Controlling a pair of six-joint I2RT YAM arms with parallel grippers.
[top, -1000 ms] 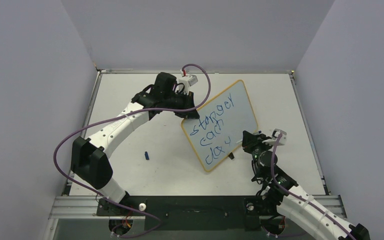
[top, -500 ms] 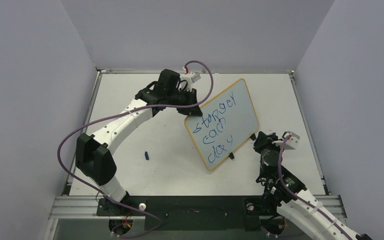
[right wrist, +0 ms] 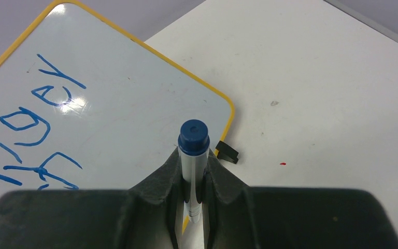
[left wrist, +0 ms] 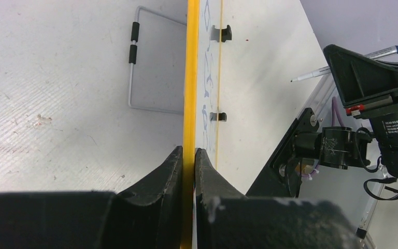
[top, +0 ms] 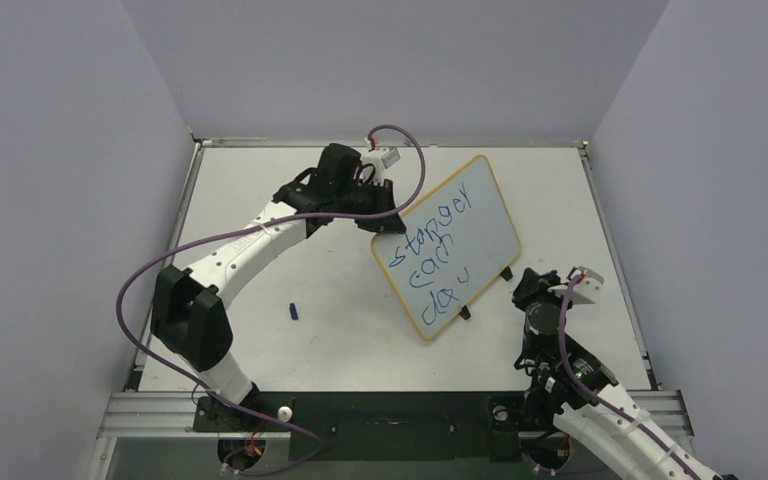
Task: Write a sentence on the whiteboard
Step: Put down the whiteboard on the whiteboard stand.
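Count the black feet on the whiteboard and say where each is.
2, both along the lower edge of the whiteboard: one foot toward its near end, the other foot toward its far end.

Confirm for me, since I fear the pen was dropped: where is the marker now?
In the right wrist view the marker sits clamped in the right pincer, beside a corner of the whiteboard, near its black foot.
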